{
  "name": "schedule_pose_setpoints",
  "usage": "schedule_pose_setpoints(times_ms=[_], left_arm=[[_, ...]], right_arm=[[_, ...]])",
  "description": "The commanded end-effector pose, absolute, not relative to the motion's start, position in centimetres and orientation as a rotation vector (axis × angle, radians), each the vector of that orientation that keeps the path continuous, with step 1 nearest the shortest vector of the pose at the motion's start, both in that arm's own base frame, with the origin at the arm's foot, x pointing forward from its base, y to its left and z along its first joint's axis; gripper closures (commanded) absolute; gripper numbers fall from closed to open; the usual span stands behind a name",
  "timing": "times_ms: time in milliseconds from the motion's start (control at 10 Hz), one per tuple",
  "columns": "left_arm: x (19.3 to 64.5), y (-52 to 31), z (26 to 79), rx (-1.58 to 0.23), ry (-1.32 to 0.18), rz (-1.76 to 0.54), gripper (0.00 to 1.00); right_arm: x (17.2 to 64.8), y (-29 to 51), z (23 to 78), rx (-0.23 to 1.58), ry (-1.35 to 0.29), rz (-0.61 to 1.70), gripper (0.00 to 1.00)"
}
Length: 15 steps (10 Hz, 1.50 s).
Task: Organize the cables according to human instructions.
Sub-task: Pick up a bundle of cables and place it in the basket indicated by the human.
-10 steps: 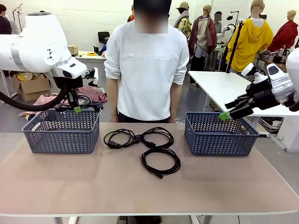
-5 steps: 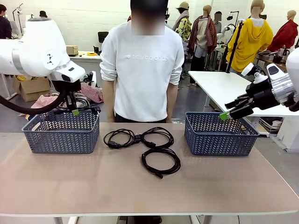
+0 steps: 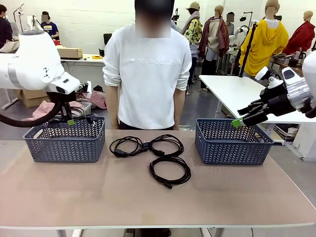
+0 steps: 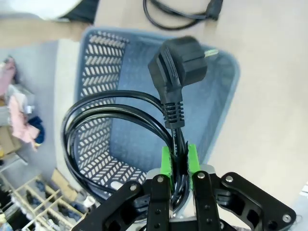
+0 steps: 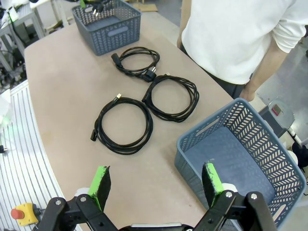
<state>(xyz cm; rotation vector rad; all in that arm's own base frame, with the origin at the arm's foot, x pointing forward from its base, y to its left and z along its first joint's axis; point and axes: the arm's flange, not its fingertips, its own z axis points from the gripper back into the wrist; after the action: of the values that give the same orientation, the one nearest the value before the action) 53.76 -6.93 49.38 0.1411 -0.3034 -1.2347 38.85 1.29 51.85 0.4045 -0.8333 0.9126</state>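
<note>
Worktop (image 3: 74,197), with a person (image 3: 148,74) standing behind it; three coiled cables (image 3: 146,146) lie at its middle, between two baskets. Left basket (image 3: 64,148): the left pincer (image 4: 179,159), clamped narrow on a fourth cable (image 4: 175,130), hangs over it. Right pincer (image 5: 156,185) gapes wide, empty, near the right basket (image 3: 229,145). Risk: on release, the loose loops or heavy plug (image 4: 179,65) may catch the rim and spill outside.

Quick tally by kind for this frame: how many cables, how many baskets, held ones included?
Cables: 4 (3 coiled on the table, 1 held in the left gripper)
Baskets: 2
Total: 6
</note>
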Motion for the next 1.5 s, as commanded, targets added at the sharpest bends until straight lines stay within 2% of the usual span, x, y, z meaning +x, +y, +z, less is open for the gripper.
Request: schedule_pose_setpoints(times_ms=[0,700,800,900,1000,1100,1200,1300,1400], left_arm=[[54.7,-5.1,48.7,0.151,-0.302,-1.23,0.85],[57.2,-3.1,45.4,0.164,-0.311,-1.193,0.85],[57.4,-2.9,45.3,0.149,-0.302,-1.19,0.65],[57.4,-2.9,45.2,0.141,-0.299,-1.188,0.65],[57.5,-2.7,45.3,0.13,-0.295,-1.181,0.46],[57.5,-2.7,45.4,0.132,-0.293,-1.18,0.61],[57.4,-2.6,45.6,0.131,-0.287,-1.181,0.27],[57.3,-2.7,45.9,0.127,-0.28,-1.184,0.42],[57.3,-2.7,46.1,0.122,-0.272,-1.183,0.07]], right_arm=[[39.0,1.5,51.9,0.423,-0.848,0.911,0.0],[39.0,1.5,51.9,0.423,-0.848,0.911,0.0],[39.0,1.5,51.9,0.423,-0.848,0.911,0.0],[39.0,1.5,51.9,0.423,-0.848,0.911,0.0],[39.0,1.5,51.9,0.423,-0.848,0.911,0.0],[39.0,1.5,51.9,0.423,-0.848,0.911,0.0],[39.0,1.5,51.9,0.423,-0.848,0.911,0.0],[39.0,1.5,51.9,0.423,-0.848,0.911,0.0],[39.0,1.5,51.9,0.423,-0.848,0.911,0.0]])
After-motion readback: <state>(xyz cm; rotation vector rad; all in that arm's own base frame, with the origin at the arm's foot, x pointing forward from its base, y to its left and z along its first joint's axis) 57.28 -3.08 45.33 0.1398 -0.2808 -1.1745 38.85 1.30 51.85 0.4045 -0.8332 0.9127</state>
